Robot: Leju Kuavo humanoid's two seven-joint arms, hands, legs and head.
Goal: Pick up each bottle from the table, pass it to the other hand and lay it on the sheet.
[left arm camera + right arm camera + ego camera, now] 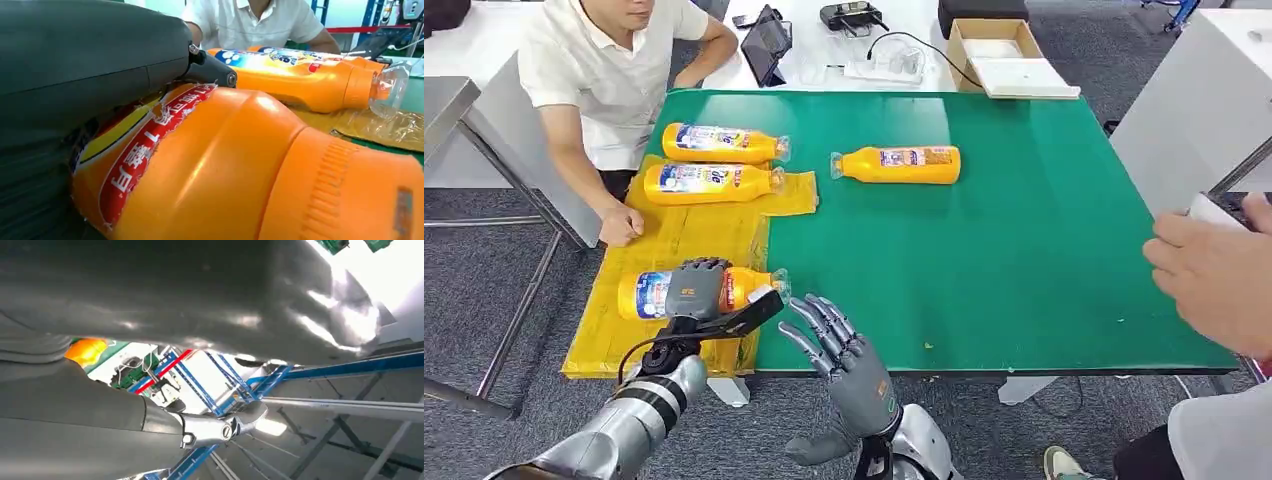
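Three orange bottles lie on the yellow sheet; the left hand grips the nearest bottle, at seven o'clock. Placement seems underway; release comes next. The right hand hovers spread and empty. One bottle waits at twelve o'clock on the green table.

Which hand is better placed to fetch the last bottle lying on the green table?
Right hand: it is open and nearer the orange plastic bottle on the green mat; the left hand grips another bottle.

The left hand grips an orange bottle, with another bottle lying beyond on the yellow sheet.
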